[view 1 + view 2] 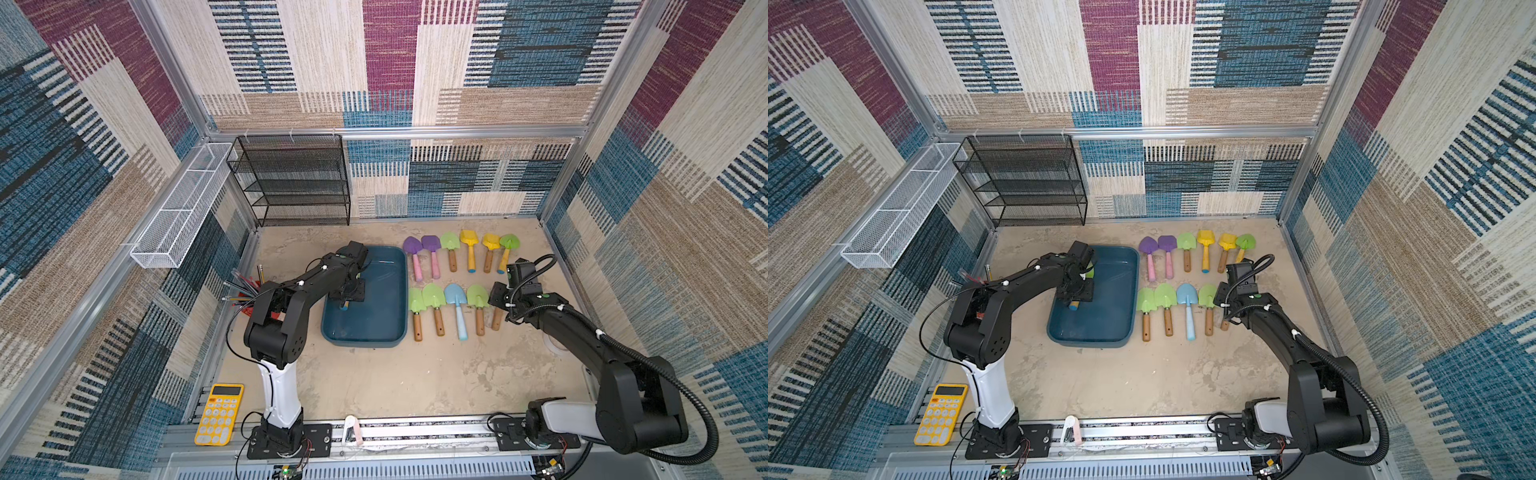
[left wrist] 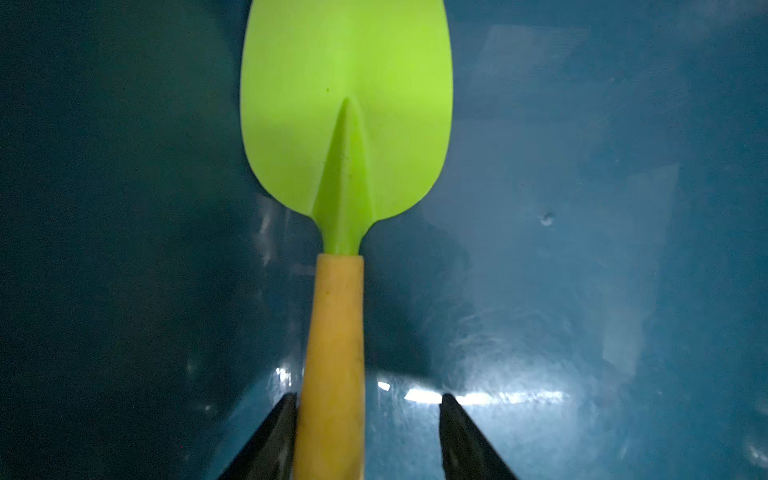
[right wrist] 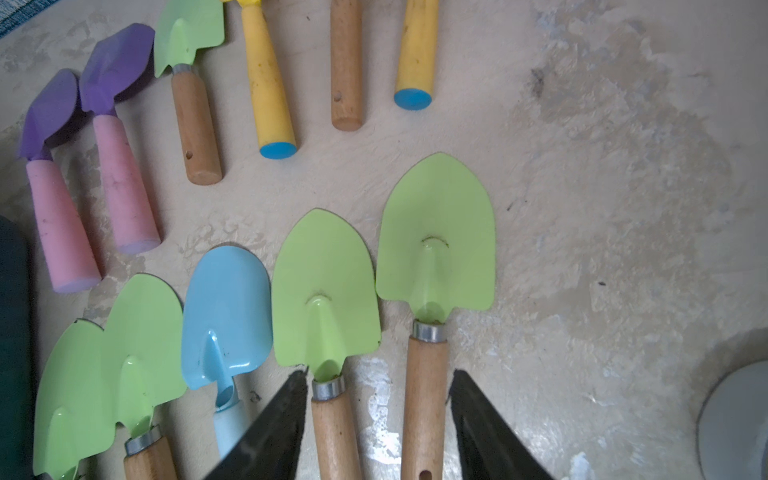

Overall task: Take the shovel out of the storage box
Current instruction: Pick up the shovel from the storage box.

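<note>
The shovel [image 2: 345,116] has a lime-green blade and a yellow handle and lies on the floor of the dark teal storage box [image 2: 582,249]. My left gripper [image 2: 368,401] is down inside the storage box [image 1: 382,299], open. Its jaws straddle the handle, with one finger [image 2: 282,424] against it and a gap on the other side. In both top views the handle's blue end [image 1: 344,307] [image 1: 1074,306] shows under the left gripper [image 1: 349,295]. My right gripper [image 3: 379,374] hangs open over two wooden handles right of the box, holding nothing.
Several shovels [image 1: 457,282] lie in two rows on the table right of the box. A black wire-mesh rack [image 1: 291,183] stands at the back, with a white wire basket [image 1: 183,208] on the left wall. Left of the box is a pencil cup [image 1: 249,291]. A yellow calculator [image 1: 218,413] lies front left.
</note>
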Action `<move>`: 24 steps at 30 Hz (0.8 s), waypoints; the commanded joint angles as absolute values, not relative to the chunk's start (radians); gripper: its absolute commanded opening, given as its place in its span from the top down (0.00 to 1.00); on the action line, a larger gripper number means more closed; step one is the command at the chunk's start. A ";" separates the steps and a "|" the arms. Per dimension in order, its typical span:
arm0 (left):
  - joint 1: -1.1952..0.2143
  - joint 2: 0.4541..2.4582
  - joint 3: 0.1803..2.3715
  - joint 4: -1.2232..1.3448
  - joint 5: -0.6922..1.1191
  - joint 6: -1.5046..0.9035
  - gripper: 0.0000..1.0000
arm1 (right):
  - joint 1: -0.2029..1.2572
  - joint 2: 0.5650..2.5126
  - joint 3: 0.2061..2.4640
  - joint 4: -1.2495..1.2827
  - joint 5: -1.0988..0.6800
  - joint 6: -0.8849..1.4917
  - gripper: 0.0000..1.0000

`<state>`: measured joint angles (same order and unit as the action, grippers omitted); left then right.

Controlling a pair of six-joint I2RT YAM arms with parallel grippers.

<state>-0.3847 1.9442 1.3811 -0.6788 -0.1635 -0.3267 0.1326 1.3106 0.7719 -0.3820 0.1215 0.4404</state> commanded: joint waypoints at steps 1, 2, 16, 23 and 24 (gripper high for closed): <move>-0.394 1.936 1.378 -0.713 -0.199 -0.312 0.44 | 0.133 1.309 0.766 -0.340 0.095 0.442 0.44; -0.396 1.937 1.379 -0.721 -0.205 -0.317 0.44 | 0.133 1.310 0.764 -0.337 0.093 0.442 0.44; -0.397 1.980 1.376 -0.726 -0.187 -0.326 0.65 | 0.133 1.315 0.735 -0.287 0.039 0.446 0.53; -0.397 1.967 1.381 -0.737 -0.177 -0.328 0.87 | 0.135 1.306 0.726 -0.273 0.026 0.440 0.54; -0.397 1.958 1.378 -0.737 -0.169 -0.329 0.90 | 0.135 1.302 0.729 -0.275 0.024 0.439 0.54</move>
